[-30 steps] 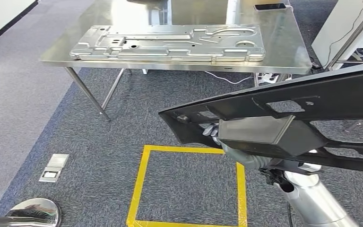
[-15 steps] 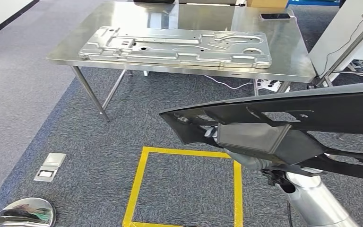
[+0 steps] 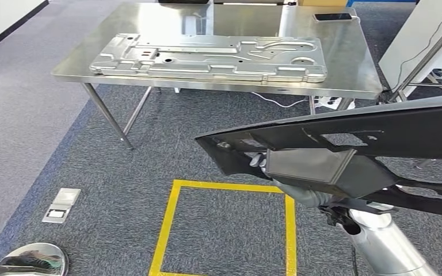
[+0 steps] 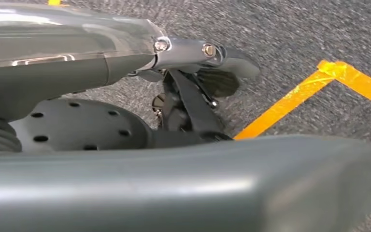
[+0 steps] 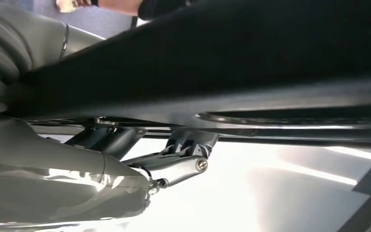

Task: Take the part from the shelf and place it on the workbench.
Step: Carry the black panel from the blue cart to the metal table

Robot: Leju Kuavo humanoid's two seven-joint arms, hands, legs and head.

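The right hand (image 3: 299, 192) grips the long black part (image 3: 345, 141) at the frame's right, off the shelf but well short of the steel workbench (image 3: 345, 57) at top.

Right hand (image 3: 265, 163) grips the black part (image 3: 380, 129); left hand (image 4: 193, 96) hangs down.

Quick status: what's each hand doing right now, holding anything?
Left hand: hangs over the carpet, nothing seen in it; open or closed cannot be told.
Right hand: holding the black part from beneath.
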